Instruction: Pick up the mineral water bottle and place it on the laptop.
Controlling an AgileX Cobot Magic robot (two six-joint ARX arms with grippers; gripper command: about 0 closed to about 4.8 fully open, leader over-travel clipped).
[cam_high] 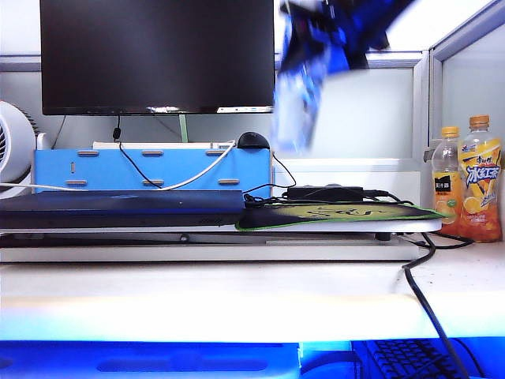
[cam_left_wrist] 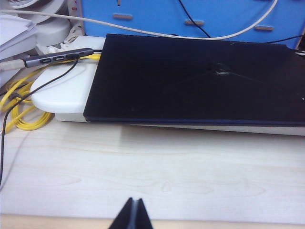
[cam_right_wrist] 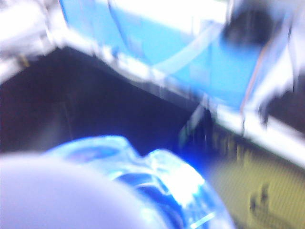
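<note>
Office clutter fills the far side of the pale wooden table [cam_high: 237,296]: a big black monitor [cam_high: 158,55] above a blue organiser box [cam_high: 150,170], with a white fan [cam_high: 12,146] at the far left. Two orange drink bottles [cam_high: 469,178] stand at the right edge beside a partition.

Across the middle, on a white riser, lies the laptop [cam_high: 118,207] — closed, dark and flat, with its right end meeting a green-edged mouse pad [cam_high: 339,215]. In the left wrist view its lid looks bare.

High above the mouse pad's left end, motion-blurred, hangs the right end effector [cam_high: 304,75] with the mineral water bottle [cam_high: 296,110] hanging below it. The right wrist view is smeared, yet the bottle's bluish clear body [cam_right_wrist: 157,186] fills the near part of the picture; the jaws appear closed on it partway.

The left end effector [cam_left_wrist: 132,217] hovers low over bare table near the laptop's left end, its fingertips pressed together and holding nothing.

Judging by this, the carry is in progress. To finish well, the bottle should travel left until it is clearly over the lid rather than the seam with the mouse pad, come down upright and slowly, and be released only once its base sits flat — a tall, light bottle tips easily on a smooth lid.
</note>
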